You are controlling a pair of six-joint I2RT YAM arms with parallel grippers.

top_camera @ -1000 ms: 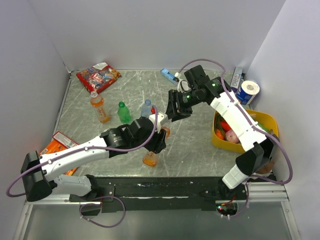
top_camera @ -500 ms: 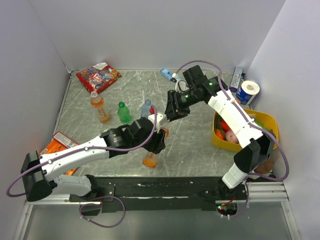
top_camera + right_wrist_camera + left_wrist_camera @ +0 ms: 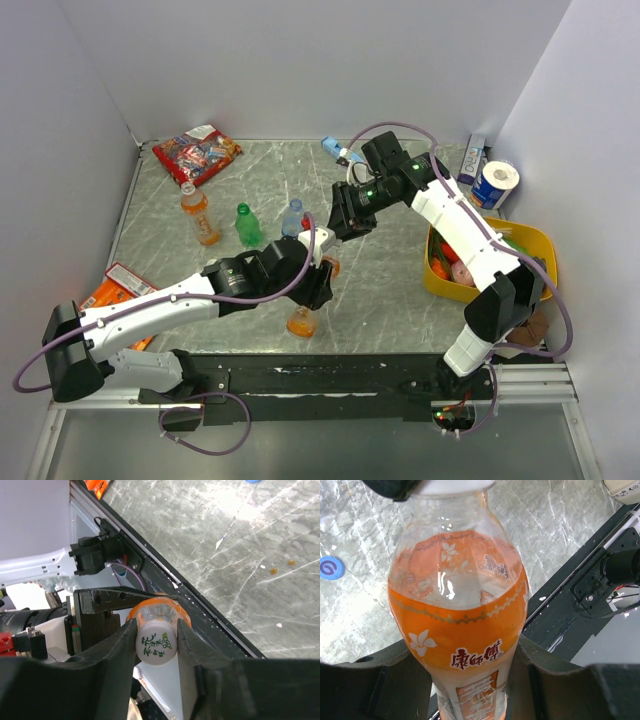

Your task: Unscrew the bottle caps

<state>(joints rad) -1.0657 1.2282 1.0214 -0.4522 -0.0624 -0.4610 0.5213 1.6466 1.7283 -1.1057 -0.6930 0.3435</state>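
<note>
An orange-labelled bottle (image 3: 300,321) with orange liquid is held tilted above the table's near middle. My left gripper (image 3: 314,287) is shut on its body; in the left wrist view the bottle (image 3: 460,605) fills the frame, squeezed in my left gripper (image 3: 470,685). My right gripper (image 3: 336,236) is shut on its white cap (image 3: 156,647), and the right wrist view shows that gripper (image 3: 155,626) with both fingers pressed on the cap's sides. Standing further back left are another orange bottle (image 3: 200,216), a green bottle (image 3: 247,226) and a clear blue-labelled bottle (image 3: 292,216).
A red snack bag (image 3: 196,153) lies at the back left and an orange packet (image 3: 118,284) at the left edge. A yellow tub (image 3: 541,243) of fruit and a blue-white roll (image 3: 496,184) stand on the right. A loose blue cap (image 3: 331,568) lies on the table.
My right gripper has shut its fingers onto the white cap, and its arm has shifted slightly left. The left gripper and the bottle have stayed put.
</note>
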